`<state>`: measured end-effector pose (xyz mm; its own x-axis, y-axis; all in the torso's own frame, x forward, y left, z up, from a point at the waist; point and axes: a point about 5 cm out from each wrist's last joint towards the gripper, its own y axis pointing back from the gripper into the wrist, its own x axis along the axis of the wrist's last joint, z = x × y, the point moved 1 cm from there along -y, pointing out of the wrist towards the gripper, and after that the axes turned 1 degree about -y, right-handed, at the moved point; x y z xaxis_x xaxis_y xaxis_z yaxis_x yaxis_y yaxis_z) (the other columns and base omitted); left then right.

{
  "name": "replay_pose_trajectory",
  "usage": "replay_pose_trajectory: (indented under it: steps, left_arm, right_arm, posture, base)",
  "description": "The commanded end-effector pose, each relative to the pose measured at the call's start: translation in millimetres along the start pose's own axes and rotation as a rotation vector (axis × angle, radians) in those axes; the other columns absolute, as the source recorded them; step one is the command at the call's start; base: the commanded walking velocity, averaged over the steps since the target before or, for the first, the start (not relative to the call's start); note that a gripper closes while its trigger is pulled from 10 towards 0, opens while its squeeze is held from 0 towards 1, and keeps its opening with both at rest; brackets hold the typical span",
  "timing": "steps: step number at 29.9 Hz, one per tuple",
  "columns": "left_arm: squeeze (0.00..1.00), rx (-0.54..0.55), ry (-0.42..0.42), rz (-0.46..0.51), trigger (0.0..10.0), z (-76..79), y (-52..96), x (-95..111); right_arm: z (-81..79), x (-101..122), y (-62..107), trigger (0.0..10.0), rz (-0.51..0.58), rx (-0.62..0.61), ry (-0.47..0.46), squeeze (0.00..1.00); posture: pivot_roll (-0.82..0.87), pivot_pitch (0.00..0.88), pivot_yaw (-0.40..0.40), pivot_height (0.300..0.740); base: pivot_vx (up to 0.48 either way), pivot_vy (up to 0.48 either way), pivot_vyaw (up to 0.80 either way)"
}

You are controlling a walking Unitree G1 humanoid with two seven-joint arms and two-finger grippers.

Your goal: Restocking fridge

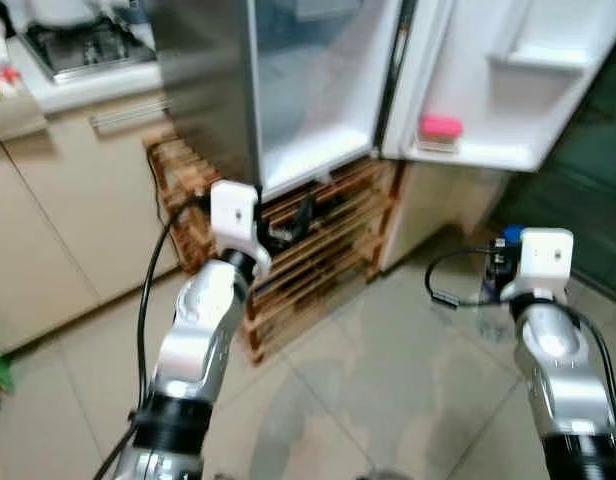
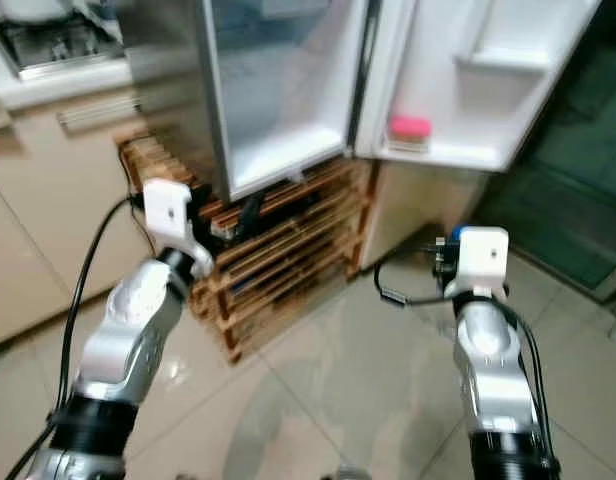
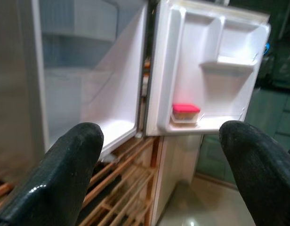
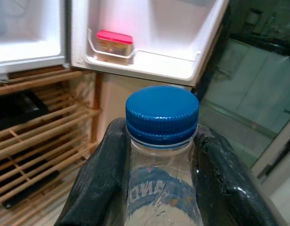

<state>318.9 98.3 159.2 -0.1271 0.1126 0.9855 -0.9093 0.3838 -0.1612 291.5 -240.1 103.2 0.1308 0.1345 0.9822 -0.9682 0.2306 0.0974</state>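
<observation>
Right fingers (image 4: 107,179) clamp bottle (image 4: 161,188), blue cap; left fingers (image 3: 69,165) spread, facing fridge (image 3: 112,94).

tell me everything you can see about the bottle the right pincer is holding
The bottle is clear plastic with a ribbed blue screw cap, closed. A blue printed label wraps its shoulder; the lettering is unreadable. It stands upright, clamped between the right pincer's two black fingers, which press both sides below the cap. It is held in front of the open fridge door. Its lower body is hidden.
</observation>
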Motion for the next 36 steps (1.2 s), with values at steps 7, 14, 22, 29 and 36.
replay_pose_trajectory:
  steps: [7, 14, 22, 29, 36]
  left_arm:
    - [0.00, -0.078, -0.005, -0.019, 10.0, 12.9, -1.7, -4.8]
    - [0.00, -0.100, -0.005, -0.017, 10.0, 14.8, -3.3, -5.0]
    - [0.00, -0.127, -0.007, -0.013, 10.0, 18.3, -6.2, -3.6]
    - [0.00, -0.147, -0.005, -0.008, 10.0, 21.8, -8.8, -2.7]
    - [0.00, -0.150, 0.008, -0.004, 10.0, 23.4, -10.5, -2.7]
  right_arm:
    - [-2.7, 18.9, -6.8, 10.0, 0.085, 0.007, 0.018, 0.00]
    - [0.5, 21.6, -8.3, 10.0, 0.106, -0.016, 0.024, 0.00]
    - [-1.5, 19.6, -9.1, 10.0, 0.094, -0.007, 0.011, 0.00]
    - [0.2, 25.1, -11.2, 10.0, 0.126, -0.019, 0.024, 0.00]
    - [1.2, 32.6, -13.0, 10.0, 0.155, -0.012, 0.032, 0.00]
  posture:
    - [-0.15, 0.000, -0.011, 0.724]
    - [-0.16, 0.000, -0.005, 0.724]
    - [-0.16, 0.000, 0.002, 0.724]
    - [-0.17, 0.001, 0.005, 0.724]
    - [-0.17, 0.002, -0.001, 0.724]
  base:
    - [0.480, 0.000, -0.18]
    - [0.480, 0.000, -0.51]
    - [0.480, 0.000, -0.59]
    - [0.467, 0.000, -0.25]
    - [0.465, 0.000, 0.00]
